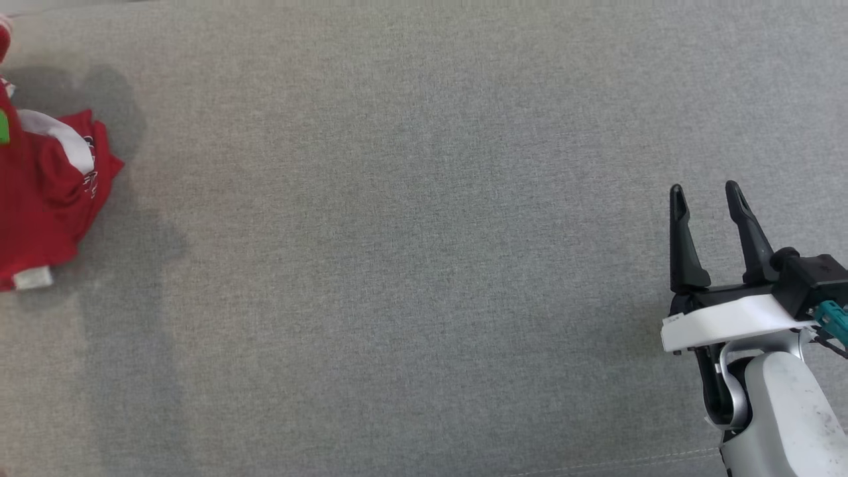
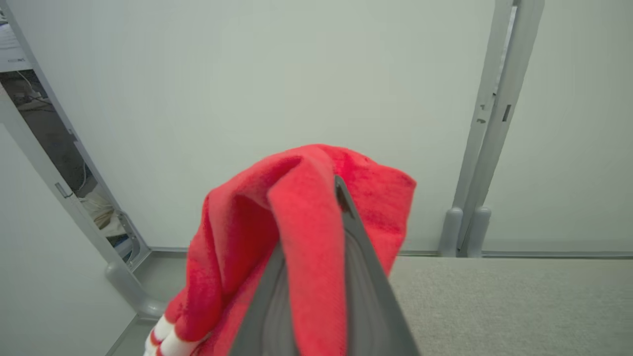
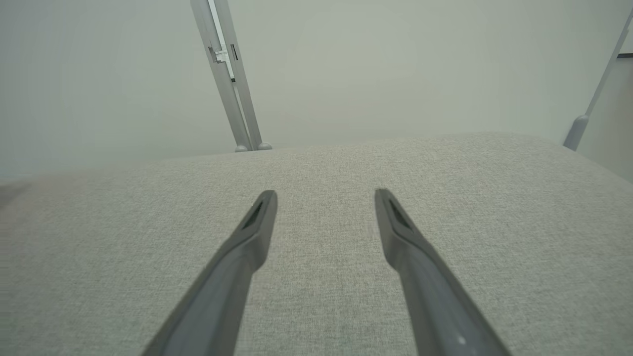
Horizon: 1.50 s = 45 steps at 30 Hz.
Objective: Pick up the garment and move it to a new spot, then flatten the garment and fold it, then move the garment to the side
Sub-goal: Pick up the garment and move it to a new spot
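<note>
Left wrist view: left fingers [image 2: 366, 277] clamped on the garment [image 2: 306, 222], the pickup step. Right fingers [image 1: 682, 252] apart, idle. Next, I'd say: lift, carry it right.

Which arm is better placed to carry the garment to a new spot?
Left. The left hand is shut on the red garment, cloth draped over its fingers. The right hand stands open above the grey surface, far from the garment.
</note>
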{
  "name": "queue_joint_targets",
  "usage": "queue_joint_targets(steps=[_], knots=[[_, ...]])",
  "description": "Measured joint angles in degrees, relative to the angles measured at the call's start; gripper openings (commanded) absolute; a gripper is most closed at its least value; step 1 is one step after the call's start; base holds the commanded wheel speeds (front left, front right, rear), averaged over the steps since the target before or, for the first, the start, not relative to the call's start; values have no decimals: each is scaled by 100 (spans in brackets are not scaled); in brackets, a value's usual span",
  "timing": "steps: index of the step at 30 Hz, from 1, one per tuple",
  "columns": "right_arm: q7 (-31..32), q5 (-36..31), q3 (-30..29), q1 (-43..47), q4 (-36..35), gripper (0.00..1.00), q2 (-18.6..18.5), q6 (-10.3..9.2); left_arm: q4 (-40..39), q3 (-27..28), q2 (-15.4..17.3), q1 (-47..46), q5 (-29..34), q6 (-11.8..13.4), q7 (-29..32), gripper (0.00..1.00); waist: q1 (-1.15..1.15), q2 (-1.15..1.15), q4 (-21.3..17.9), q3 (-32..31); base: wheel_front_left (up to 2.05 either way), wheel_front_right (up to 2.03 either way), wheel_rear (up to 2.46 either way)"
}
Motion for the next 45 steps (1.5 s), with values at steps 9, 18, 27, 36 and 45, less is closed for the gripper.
queue_joint_targets(steps=[9,18,27,36,45], knots=[[0,31,-40,124,159,100,134,0,-1318,-410,-248,-621,64,-56,200,0,0,0,-172,-416,0,0,0],[-1,87,-88,219,225,100,242,0,-2033,-1187,-927,-1399,71,-219,499,0,0,0,-845,-578,0,0,0],[-1,144,-111,265,263,100,272,0,-1728,-2272,-1744,-1625,78,-397,456,0,0,0,-1480,-593,0,0,0],[-1,247,-14,274,269,100,280,0,-859,-2932,-2089,-365,-114,-398,-54,0,0,0,-1504,-556,0,0,0],[-1,254,60,267,297,100,281,0,322,-3259,-2185,883,-331,-296,-555,0,0,0,-1418,-513,0,0,0]])
